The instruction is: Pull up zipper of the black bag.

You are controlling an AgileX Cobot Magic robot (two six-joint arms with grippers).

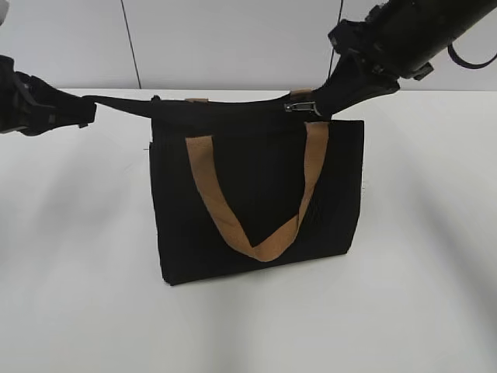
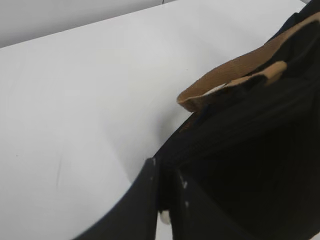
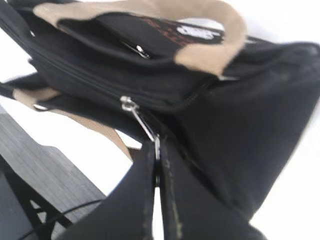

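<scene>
You've got the black bag [image 1: 256,202] standing upright mid-table [image 1: 78,311], front face to the exterior camera, one tan handle [image 1: 260,233] hanging down the front in a V.

Right gripper [image 1: 314,102] is at the bag's top edge toward the right end. The exterior view only shows you a small silvery bit at the gripper tip. The right wrist view gives the detail: the gripper [image 3: 157,150] has its fingers pressed together on the metal pull tab [image 3: 142,122], tab running at a slant from the slider up on the zipper [image 3: 90,82] down into the fingertips. Narrow gap, tab pinched between.

Left gripper [image 1: 85,110] is at the left of the exterior view, level with the bag top, with a strip of black fabric drawn out taut and nearly level from the bag's top left corner to it. From the exterior view you can't read the finger gap. In the left wrist view the gripper [image 2: 167,187] has its fingers close together with black fabric running into them; it looks clamped on the bag's edge material. That view also shows the second tan handle [image 2: 235,75] lying folded across the bag top, which you barely see from outside.

The right wrist view shows the zip line closed from the upper left to the slider.
</scene>
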